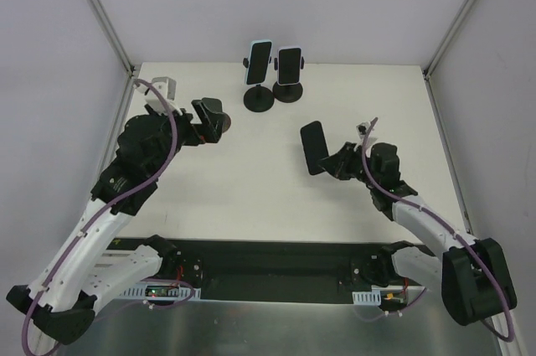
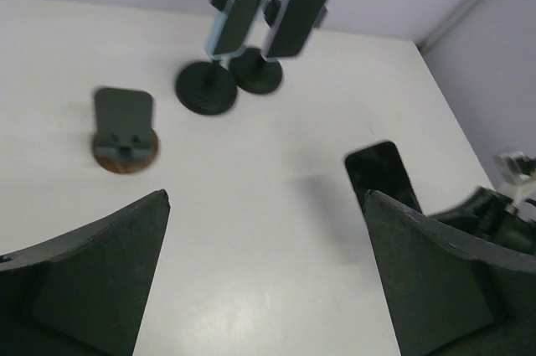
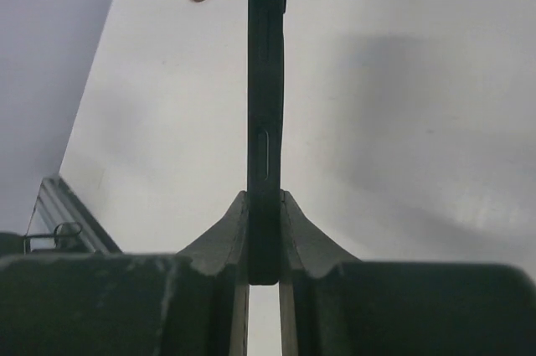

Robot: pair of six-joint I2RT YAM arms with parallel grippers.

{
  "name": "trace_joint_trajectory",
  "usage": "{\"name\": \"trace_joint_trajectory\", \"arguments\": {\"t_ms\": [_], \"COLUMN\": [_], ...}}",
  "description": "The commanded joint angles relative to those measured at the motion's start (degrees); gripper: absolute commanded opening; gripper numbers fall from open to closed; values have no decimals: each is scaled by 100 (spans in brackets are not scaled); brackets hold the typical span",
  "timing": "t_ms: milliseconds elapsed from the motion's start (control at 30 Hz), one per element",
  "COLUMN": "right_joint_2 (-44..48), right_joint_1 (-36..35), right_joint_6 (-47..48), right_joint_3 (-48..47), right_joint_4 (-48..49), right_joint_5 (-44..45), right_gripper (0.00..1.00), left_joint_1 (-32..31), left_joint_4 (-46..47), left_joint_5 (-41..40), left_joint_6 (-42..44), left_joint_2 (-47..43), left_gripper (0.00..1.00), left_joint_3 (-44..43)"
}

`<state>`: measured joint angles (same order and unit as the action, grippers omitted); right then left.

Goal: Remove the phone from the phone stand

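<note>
My right gripper [image 1: 332, 160] is shut on a black phone [image 1: 313, 147] and holds it edge-on above the table right of centre. In the right wrist view the phone [image 3: 266, 79] is clamped between both fingers. It also shows in the left wrist view [image 2: 381, 173]. Two more phones [image 1: 260, 61] [image 1: 289, 63] sit on black round-based stands [image 1: 258, 100] [image 1: 290, 92] at the back centre. A small empty stand with a brown base [image 2: 124, 130] stands left of them. My left gripper [image 1: 213, 119] is open and empty above the table's left part, its fingers [image 2: 100, 272] wide apart.
A white bracket [image 1: 161, 88] is on my left arm's wrist. Grey walls with metal posts [image 1: 100, 12] close in the table on three sides. A black rail [image 1: 268, 268] runs along the near edge between the arm bases.
</note>
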<state>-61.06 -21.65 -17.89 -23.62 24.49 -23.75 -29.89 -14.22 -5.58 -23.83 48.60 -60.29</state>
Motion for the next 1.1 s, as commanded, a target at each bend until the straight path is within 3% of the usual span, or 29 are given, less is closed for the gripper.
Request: {"name": "trace_joint_trajectory", "arguments": {"t_ms": [0,67,300,467,600,800,1067], "right_joint_2": [218,-54,-1214,-2295,-3077,-3535,-3597], "right_joint_1": [766,1160,2024,2524,2648,2763,2938], "right_joint_6": [101,163,513,664,717,708,769], "right_joint_3": [-538,-854,-1654,-2365,-2647,-2675,-2464], "right_joint_4": [-909,-1400,-1737,-1869,-1860,-1764,-1781], "right_joint_5": [-148,-95,-148,-797,-1053,-1158,-1036], "right_gripper": [1,1,1,1,1,2,30], "left_joint_1": [45,36,45,45,36,36,36], "left_joint_4": [191,366,806,824,833,824,833], "left_joint_5": [-1635,-1796,-2130,-2543,-2623,-2711,-2755], "left_joint_6": [1319,1583,2111,2331,2331,2515,2577], "left_joint_2": [-368,-544,-808,-747,-712,-650,-553], "left_gripper": [99,99,99,99,99,99,99], "left_joint_3": [192,526,1072,1116,1125,1134,1134]}}
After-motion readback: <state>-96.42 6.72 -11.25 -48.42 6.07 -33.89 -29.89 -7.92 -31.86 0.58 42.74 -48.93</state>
